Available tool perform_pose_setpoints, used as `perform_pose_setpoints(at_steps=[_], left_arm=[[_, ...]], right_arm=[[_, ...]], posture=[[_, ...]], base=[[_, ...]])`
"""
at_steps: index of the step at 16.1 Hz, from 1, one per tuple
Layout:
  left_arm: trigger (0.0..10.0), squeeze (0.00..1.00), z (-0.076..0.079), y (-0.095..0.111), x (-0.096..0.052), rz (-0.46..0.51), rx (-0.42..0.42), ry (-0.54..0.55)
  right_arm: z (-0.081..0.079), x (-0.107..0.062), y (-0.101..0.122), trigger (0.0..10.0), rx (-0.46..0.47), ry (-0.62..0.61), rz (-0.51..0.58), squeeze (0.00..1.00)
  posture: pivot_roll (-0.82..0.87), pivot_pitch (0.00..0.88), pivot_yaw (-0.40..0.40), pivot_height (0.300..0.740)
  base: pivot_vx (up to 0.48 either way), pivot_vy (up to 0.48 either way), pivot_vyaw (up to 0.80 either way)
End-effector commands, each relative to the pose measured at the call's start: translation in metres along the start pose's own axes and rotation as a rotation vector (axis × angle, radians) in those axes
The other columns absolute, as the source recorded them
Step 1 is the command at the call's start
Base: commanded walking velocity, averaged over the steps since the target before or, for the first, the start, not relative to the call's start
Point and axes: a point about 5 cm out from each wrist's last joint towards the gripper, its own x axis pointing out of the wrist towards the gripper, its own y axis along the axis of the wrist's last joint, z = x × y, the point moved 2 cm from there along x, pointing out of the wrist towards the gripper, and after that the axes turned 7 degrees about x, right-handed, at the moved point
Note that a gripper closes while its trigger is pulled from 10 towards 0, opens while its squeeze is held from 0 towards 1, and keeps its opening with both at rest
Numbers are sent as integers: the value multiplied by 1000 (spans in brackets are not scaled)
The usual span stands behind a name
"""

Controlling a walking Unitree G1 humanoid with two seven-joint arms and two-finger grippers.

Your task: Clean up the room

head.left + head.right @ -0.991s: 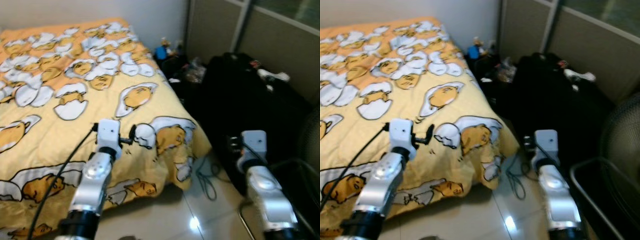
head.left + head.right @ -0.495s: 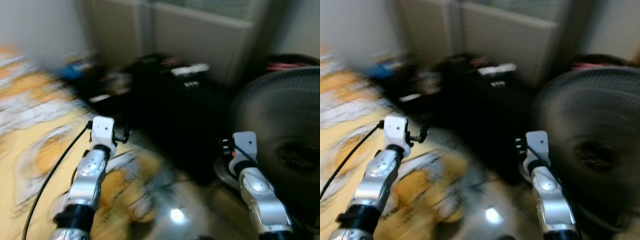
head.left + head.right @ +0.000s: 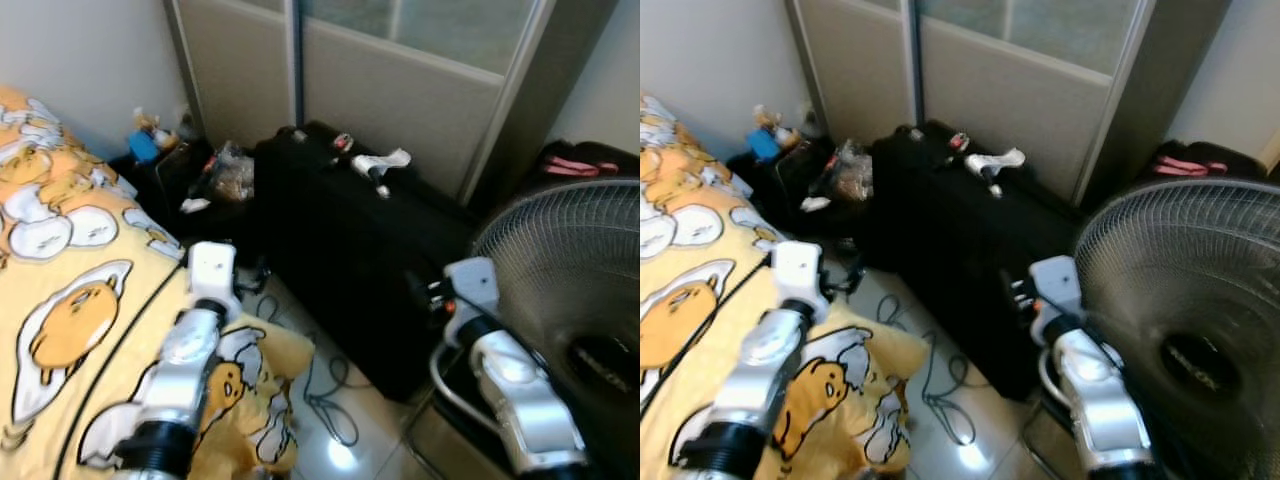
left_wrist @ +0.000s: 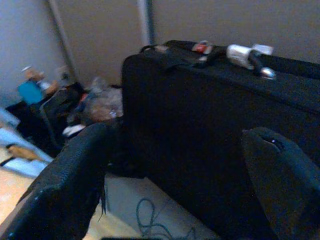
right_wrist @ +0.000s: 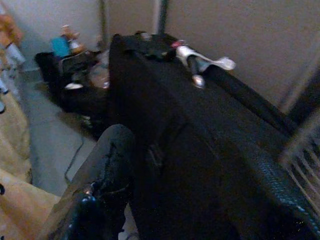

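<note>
Cluttered bedroom corner beside sliding doors (image 3: 420, 90), black suitcase (image 3: 350, 250) on floor.
Left tool (image 4: 175, 165) held with fingers apart, empty; right tool (image 5: 200, 200) likewise, facing suitcase.

Both arms forward, left end effector (image 4: 175, 175) open.

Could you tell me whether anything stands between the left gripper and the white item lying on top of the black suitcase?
Nothing visible does. The left gripper has its jaws apart and empty, facing the black suitcase across bare floor. The white item lies on the suitcase's top, uncovered. A loose cable lies on the floor below.
</note>
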Motion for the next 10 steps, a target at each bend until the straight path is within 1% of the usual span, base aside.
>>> perform_pose_setpoints(at_steps=[1, 3, 5, 8, 9, 10], left_arm=[[10000, 753, 6, 8, 5, 29, -4, -28], [10000, 753, 6, 9, 7, 28, -3, -31], [10000, 729, -1, 6, 8, -4, 19, 26], [10000, 718, -4, -1, 2, -25, 16, 43], [10000, 722, -7, -6, -1, -41, 13, 54], [10000, 729, -6, -8, -2, -50, 11, 43]], right_arm=[[4, -3, 1, 10000, 5, -18, 4, 0], [3, -3, 1, 10000, -5, -12, 5, 0], [-2, -2, 6, 10000, -32, 67, 13, 0], [-6, -1, 9, 10000, -51, 153, 12, 0], [-13, -3, 11, 10000, -35, 233, 9, 0], [-15, -3, 6, 10000, -38, 283, -26, 0]], posture=[[-120, 0, 49, 740], [-124, 0, 57, 740], [-121, 0, 57, 740], [-109, 0, 43, 740], [-101, 0, 36, 740], [-96, 0, 32, 740]], base=[[330, 0, -775], [343, 0, -775], [0, 0, 0], [0, 0, 0], [0, 0, 0], [0, 0, 0]])
